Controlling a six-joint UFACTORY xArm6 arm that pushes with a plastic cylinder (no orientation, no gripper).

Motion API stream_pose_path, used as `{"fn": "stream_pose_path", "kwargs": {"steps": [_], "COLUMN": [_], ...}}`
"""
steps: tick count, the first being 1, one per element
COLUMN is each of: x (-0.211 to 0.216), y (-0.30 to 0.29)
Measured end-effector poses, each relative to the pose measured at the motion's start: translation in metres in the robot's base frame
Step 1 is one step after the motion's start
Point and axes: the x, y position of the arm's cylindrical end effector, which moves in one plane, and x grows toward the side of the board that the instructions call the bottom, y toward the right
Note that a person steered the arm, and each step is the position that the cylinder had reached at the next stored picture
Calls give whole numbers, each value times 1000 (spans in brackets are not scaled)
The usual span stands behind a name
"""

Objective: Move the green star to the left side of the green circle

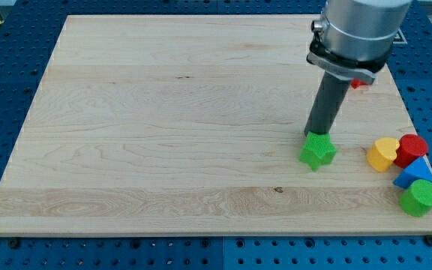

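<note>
The green star [318, 151] lies on the wooden board [163, 112] at the view's lower right. My tip [315, 134] stands at the star's top edge, touching it or nearly so, just above it in the view. The green circle [420, 198] sits near the board's bottom right corner, well to the right of the star and a little lower.
A yellow heart [382, 154], a red block [412, 149] and a blue triangle [416, 174] cluster just above the green circle at the right edge. A small red block [360, 83] shows partly behind the arm's body [355, 34] at the upper right.
</note>
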Motion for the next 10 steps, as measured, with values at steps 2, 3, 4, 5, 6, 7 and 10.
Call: {"fn": "stream_pose_path", "kwargs": {"steps": [2, 3, 4, 5, 6, 7, 10], "x": [40, 40, 36, 37, 51, 68, 72], "y": [0, -7, -25, -38, -39, -39, -19]}}
